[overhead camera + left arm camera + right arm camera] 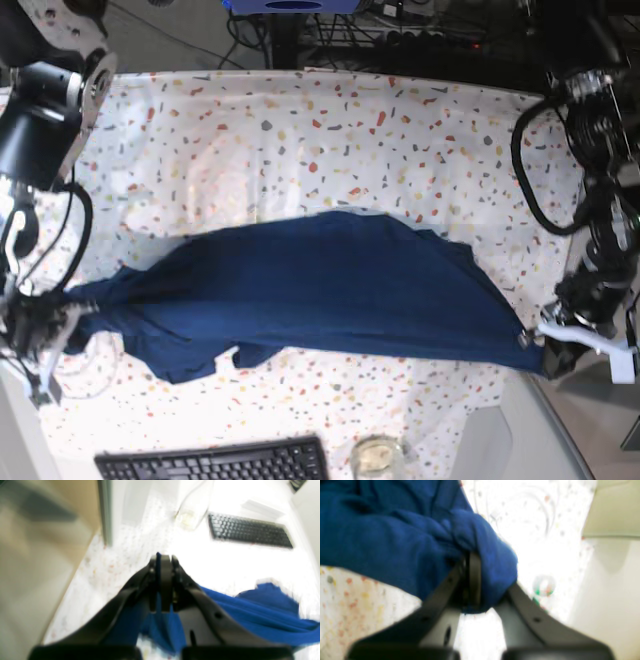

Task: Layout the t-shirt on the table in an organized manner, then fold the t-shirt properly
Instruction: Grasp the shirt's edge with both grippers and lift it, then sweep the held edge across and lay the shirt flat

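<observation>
The navy t-shirt (320, 290) is stretched across the speckled table (300, 140) between both grippers. My left gripper (535, 345) is at the base view's right edge, shut on one end of the shirt; in the left wrist view (161, 560) blue fabric (250, 610) runs between its fingers. My right gripper (65, 325) is at the base view's left edge, shut on a bunched wad of shirt; the right wrist view (471, 562) shows cloth (395, 530) wrapped over its fingers.
A black keyboard (215, 462) lies at the table's near edge, with a small clear dish (375, 457) beside it. The keyboard also shows in the left wrist view (250, 531). Cables loop by both arms. The table is well below the left gripper.
</observation>
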